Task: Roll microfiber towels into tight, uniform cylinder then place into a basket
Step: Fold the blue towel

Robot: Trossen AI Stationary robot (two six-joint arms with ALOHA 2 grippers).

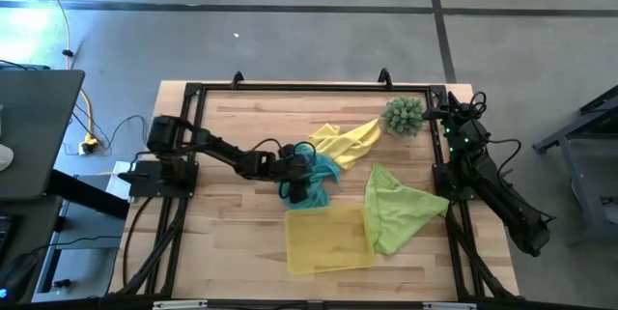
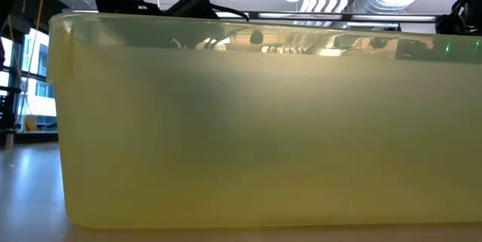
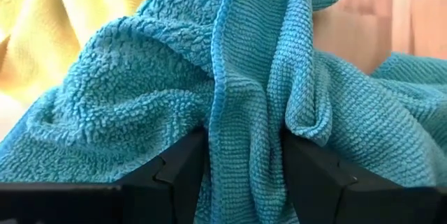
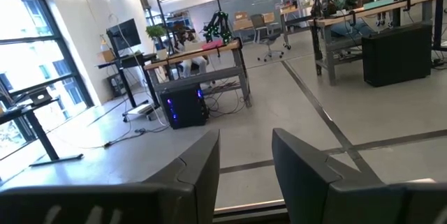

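The teal towel point(image 1: 322, 167) lies crumpled at the table's middle, resting on the wood. My left gripper point(image 1: 307, 183) has come down on it, slanting from the table's left, and is open with a raised fold of teal cloth point(image 3: 241, 77) between its fingers. The yellow towel point(image 1: 350, 141) lies just beyond it, toward the far edge. The lime green towel point(image 1: 396, 206) lies spread to its right. The yellow basket point(image 1: 328, 239) stands near the front edge. My right gripper point(image 4: 244, 147) waits open beside the table's right edge, holding nothing. My left gripper stands astride a raised fold of the teal towel point(image 3: 244, 168), which runs up through the gap and lies against the inner faces of both fingers point(image 3: 178, 172). The fingers slant down from the table's left. The towel stays bunched and slack on the table.
A spiky green ball-shaped plant point(image 1: 404, 115) sits at the far right corner. A black frame point(image 1: 193, 93) borders the wooden table. In the low view the basket's wall point(image 2: 263, 121) fills nearly the whole picture. My right arm point(image 1: 488, 180) lies along the right edge.
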